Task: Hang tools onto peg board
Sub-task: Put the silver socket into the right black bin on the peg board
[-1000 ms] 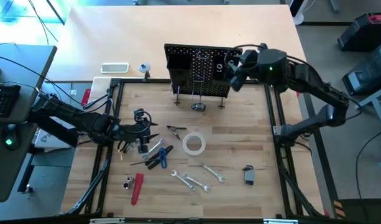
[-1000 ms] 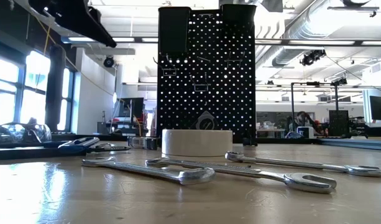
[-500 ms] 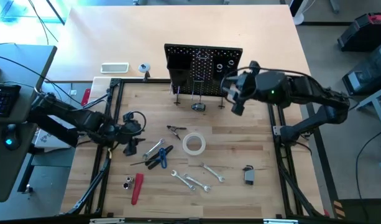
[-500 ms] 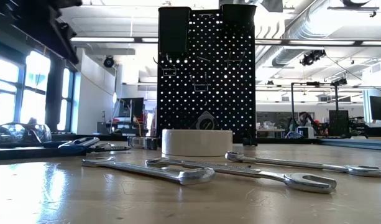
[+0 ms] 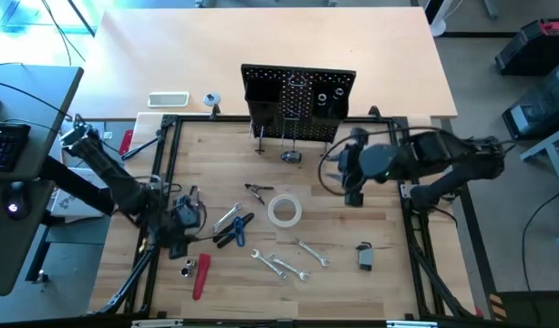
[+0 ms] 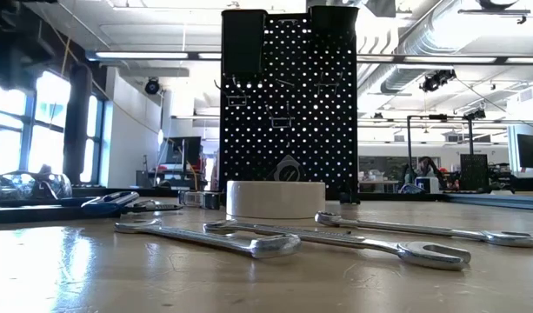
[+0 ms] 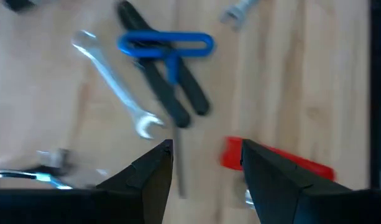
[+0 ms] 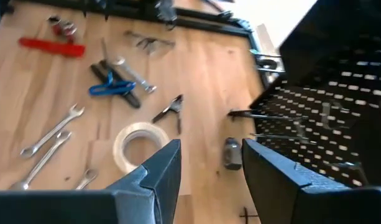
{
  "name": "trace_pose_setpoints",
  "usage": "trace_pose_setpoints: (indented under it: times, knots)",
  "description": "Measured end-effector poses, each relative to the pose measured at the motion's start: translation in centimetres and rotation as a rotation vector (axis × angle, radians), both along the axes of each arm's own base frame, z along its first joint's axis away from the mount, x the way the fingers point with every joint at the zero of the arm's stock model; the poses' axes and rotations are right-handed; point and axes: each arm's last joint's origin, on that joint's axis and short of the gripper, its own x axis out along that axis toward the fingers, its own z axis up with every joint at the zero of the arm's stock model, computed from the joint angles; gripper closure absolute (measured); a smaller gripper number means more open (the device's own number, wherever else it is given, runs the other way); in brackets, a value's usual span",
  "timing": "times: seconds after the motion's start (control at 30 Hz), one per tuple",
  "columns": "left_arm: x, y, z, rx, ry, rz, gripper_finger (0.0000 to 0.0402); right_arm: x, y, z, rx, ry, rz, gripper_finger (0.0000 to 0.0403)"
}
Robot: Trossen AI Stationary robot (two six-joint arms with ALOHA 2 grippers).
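Both hands are empty and no tool is being carried; the step in hand appears to be the approach to a pick. The left hand hovers low over the near-left tool cluster, its fingers parted with clear wood between them, above the black-handled pliers, the blue-handled hex key, a wrench and the red-handled tool. The right hand hangs over bare surface right of centre, in front of the peg board, fingers likewise apart and gripping nothing. The peg board stands upright at the far edge. Count on the surface: one white tape roll, one blue-handled hex key, one black-handled pliers, one smaller dark pliers, one red-handled tool, one tape measure, four silver wrenches visible, and one small round item at the board's foot, too small to identify. The next move calls for the left hand to descend squarely over one tool and close across its handle.
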Motion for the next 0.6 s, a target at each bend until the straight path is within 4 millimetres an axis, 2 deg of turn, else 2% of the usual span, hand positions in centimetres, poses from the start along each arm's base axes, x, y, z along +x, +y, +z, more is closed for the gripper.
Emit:
trace_pose_setpoints:
  times: [0.27,0.43,0.6]
  knots:
    - [-1.1,-4.8,-1.8,-0.084,0.038,-0.036,0.0220,1.9,2.5,-1.9,-0.011,0.079,0.085,0.0240]
    - [-2.3,-7.0,-3.3,-0.081,0.115,-0.008,0.0220,2.7,3.8,-2.8,-0.015,0.110,0.111,0.0240]
    - [-3.2,-8.7,-3.6,-0.110,0.182,0.001,0.0220,3.2,4.7,-3.4,-0.001,0.118,0.108,0.0240]
